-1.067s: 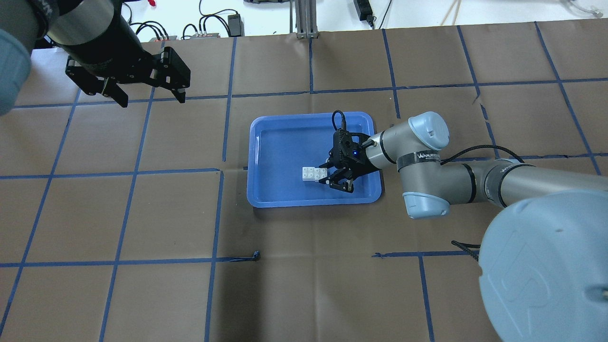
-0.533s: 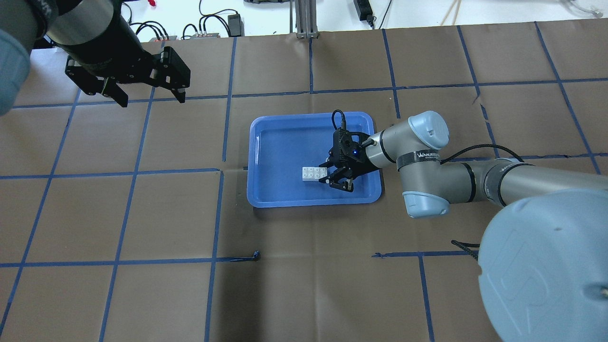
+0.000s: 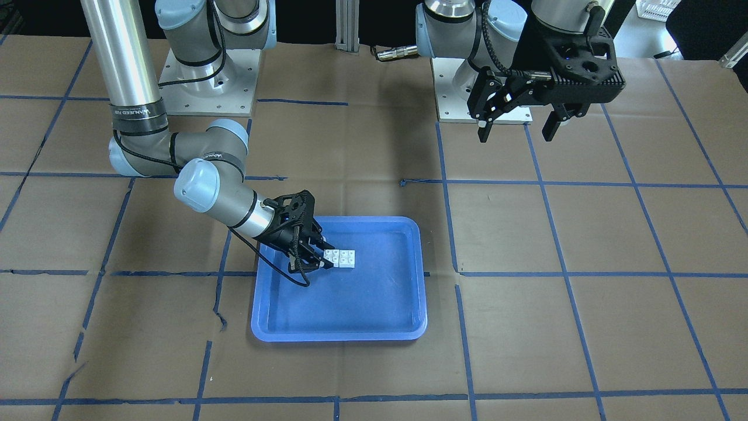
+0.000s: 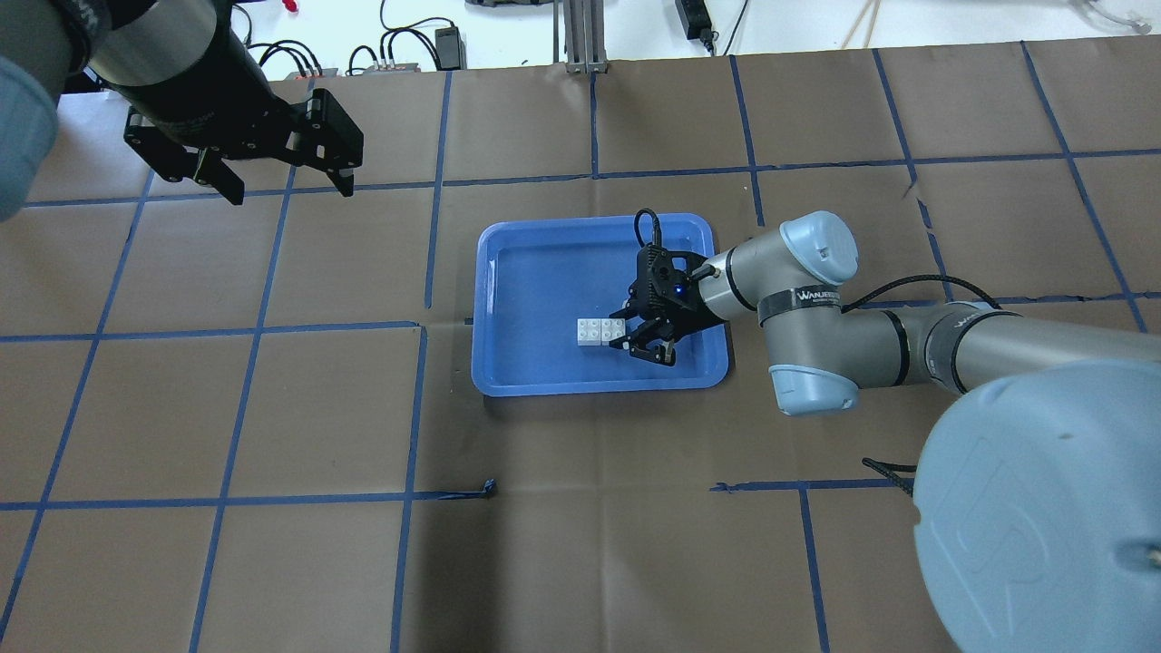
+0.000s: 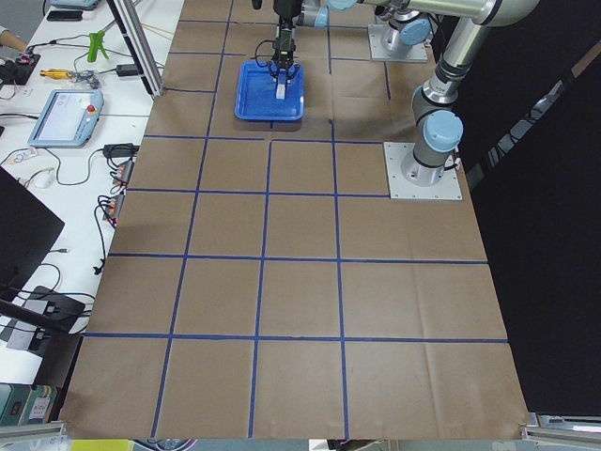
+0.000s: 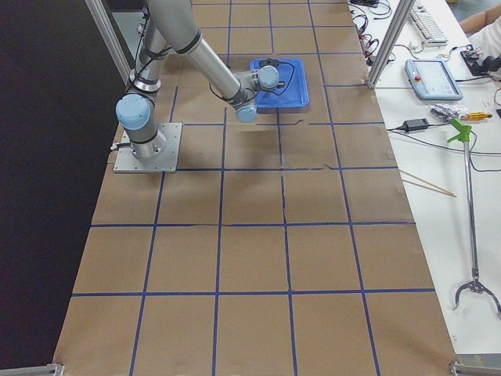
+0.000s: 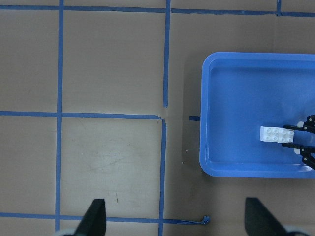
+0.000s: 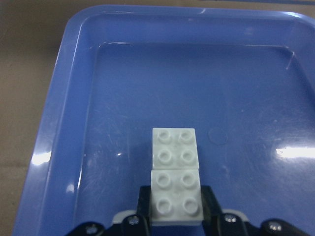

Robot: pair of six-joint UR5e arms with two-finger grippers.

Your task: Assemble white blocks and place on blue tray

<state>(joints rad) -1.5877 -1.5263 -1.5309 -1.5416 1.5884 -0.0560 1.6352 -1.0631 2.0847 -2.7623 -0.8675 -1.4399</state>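
Right wrist-mounted view: blocks (image 8: pixel 175 182) sit joined end to end, studs up, flat on the tray (image 8: pixel 74 98) floor, in the lower centre of the frame. Right gripper (image 4: pixel 630 337) has its jaws pressed against the two sides of the nearer block; the farther block sticks out free beyond the fingers (image 8: pixel 143 204).

Overhead view: the pair lies in the lower middle part of the tray, clear of the rim. The right arm comes in low from the frame's right, over the tray's right edge.

Tray rests near the middle of the table (image 4: pixel 272 408), which is brown paper with a blue tape grid.

Left gripper (image 4: pixel 290 186) hangs at the upper left of the overhead frame, well apart from the tray, jaws spread wide, holding nothing. Its wrist camera looks straight down and has the tray and blocks at the frame's right edge.
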